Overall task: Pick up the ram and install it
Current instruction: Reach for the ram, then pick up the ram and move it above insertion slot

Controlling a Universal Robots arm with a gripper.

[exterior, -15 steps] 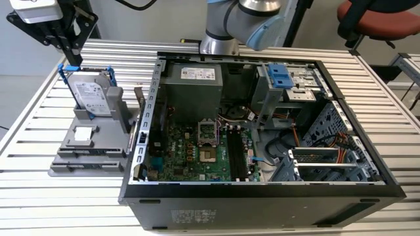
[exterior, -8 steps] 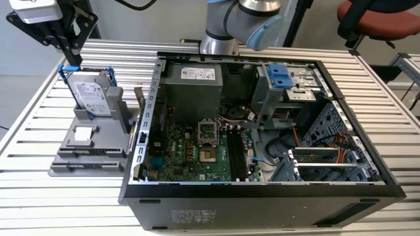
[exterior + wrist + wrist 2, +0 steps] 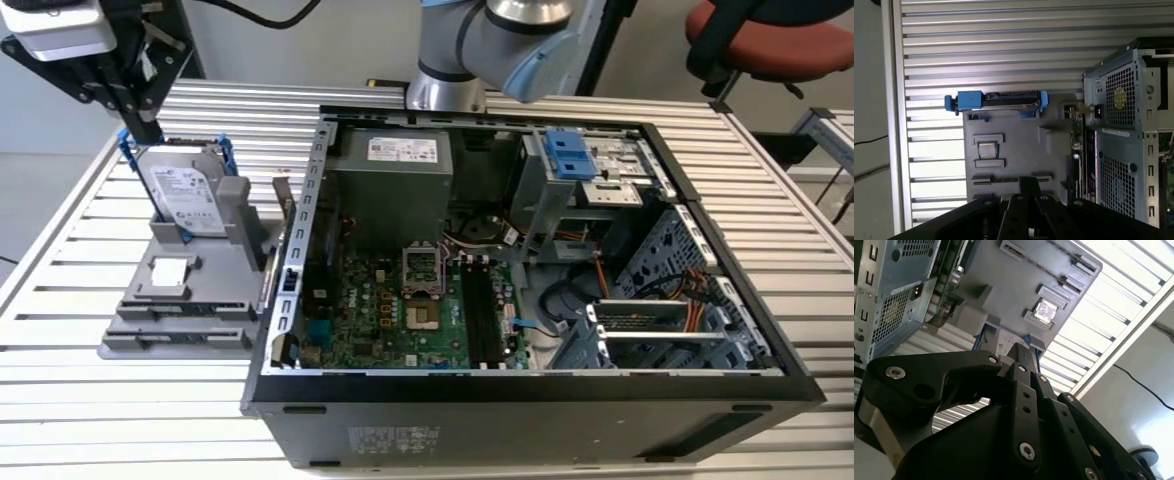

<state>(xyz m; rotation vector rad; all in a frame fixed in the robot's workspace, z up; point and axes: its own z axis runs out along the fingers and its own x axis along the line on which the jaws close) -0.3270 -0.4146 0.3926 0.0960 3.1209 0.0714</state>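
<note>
In the exterior view we see a grey holder (image 3: 200, 290) lying on the slatted table (image 3: 80, 400), just beside the open case (image 3: 534, 400). The drive (image 3: 184, 195) stands upright in its blue frame at the holder's far end. The gripper (image 3: 143, 135) hangs above that end, over the drive and clear of it. Its fingers are drawn together with nothing between them. A white-topped chip (image 3: 167, 275) lies flat near the holder's middle. What we take for the ram (image 3: 286, 225) is a thin dark board standing on edge in a slotted rail at the holder's near end, well apart from the gripper.

In the second wrist view we look down the black linkage to the gripper (image 3: 1023, 349). It is narrow and empty above the holder (image 3: 1004, 270). The chip (image 3: 1045, 311) sits in its pocket on the holder. The case (image 3: 894, 280) stands close against the holder's side, and the table (image 3: 1114, 315) runs along the opposite side.

In the first wrist view we see the holder (image 3: 1019, 145) from above. The drive (image 3: 999, 100) sits edge-on across one end, with the chip (image 3: 986, 149) just inward of it. The ram (image 3: 1077, 150) shows as a thin strip in a slotted rail on the holder. The gripper (image 3: 1029, 182) is closed up and carries nothing.
</note>
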